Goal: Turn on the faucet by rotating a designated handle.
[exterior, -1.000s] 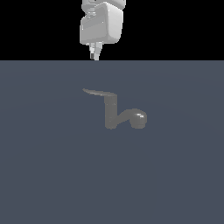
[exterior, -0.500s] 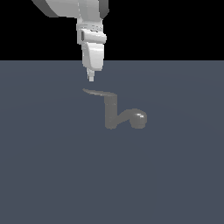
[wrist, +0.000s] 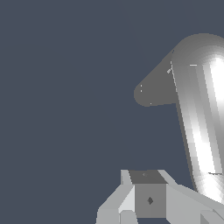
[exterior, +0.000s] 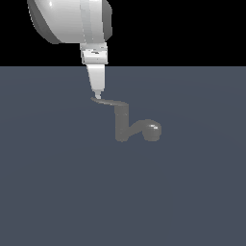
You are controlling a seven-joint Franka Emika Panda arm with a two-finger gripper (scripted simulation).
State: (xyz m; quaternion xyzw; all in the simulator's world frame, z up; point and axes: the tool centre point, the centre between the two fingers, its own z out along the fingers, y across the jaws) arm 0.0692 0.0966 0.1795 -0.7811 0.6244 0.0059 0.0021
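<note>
The faucet (exterior: 122, 126) is a dull-grey fixture with an upright post and a curved spout ending in a rounded bulb (exterior: 153, 130). Its handle (exterior: 109, 102) is a thin flat lever reaching from the post's top toward the exterior view's left. My gripper (exterior: 97, 95) hangs straight down with its fingers pressed together, empty, and its tip is at the handle's free end, touching or nearly so. In the wrist view the handle (wrist: 201, 118) is a bright blade very close beside the gripper (wrist: 148, 194), with a darker part of the faucet (wrist: 153, 92) behind it.
The faucet stands alone on a flat blue-grey surface (exterior: 62, 192). The large white arm link (exterior: 67, 19) hangs above the exterior view's upper left.
The gripper has come down from well above the faucet to the handle's free end. The faucet and its handle have not visibly moved.
</note>
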